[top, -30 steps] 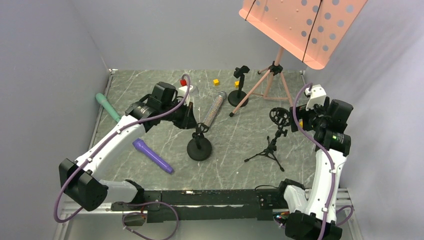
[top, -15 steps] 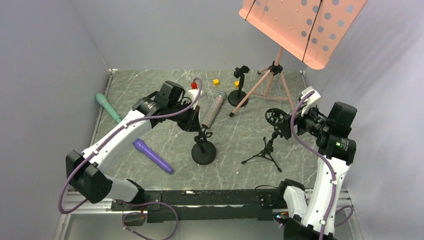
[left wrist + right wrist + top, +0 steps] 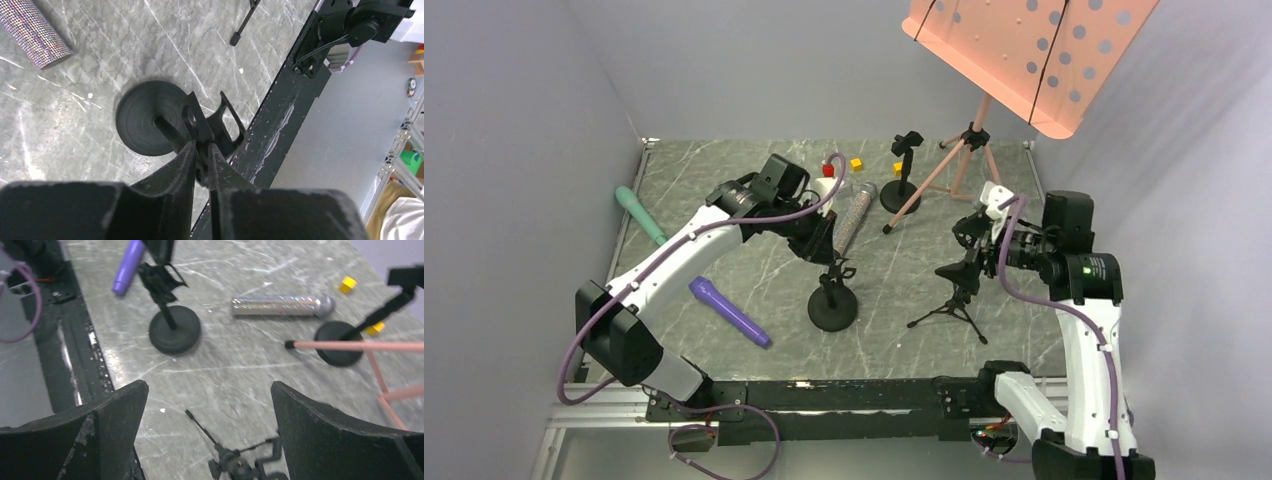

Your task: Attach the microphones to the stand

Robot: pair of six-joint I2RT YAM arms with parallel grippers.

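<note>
The glittery microphone lies on the table behind the round-base stand. My left gripper is shut on that stand's clip joint; in the left wrist view the fingers pinch it above the black base. The teal microphone lies at the far left and the purple microphone near the front left. My right gripper hangs wide open over the top of the small tripod stand. In the right wrist view that gripper holds nothing, with the tripod stand below it.
A second round-base stand sits at the back. Beside it the pink music stand rises on tripod legs. Small yellow cubes lie near the back edge. A black rail runs along the table's front.
My left arm has moved right and nudged the round-base stand slightly with it. My right arm has swung left, bringing its open gripper over the tripod stand's top.
</note>
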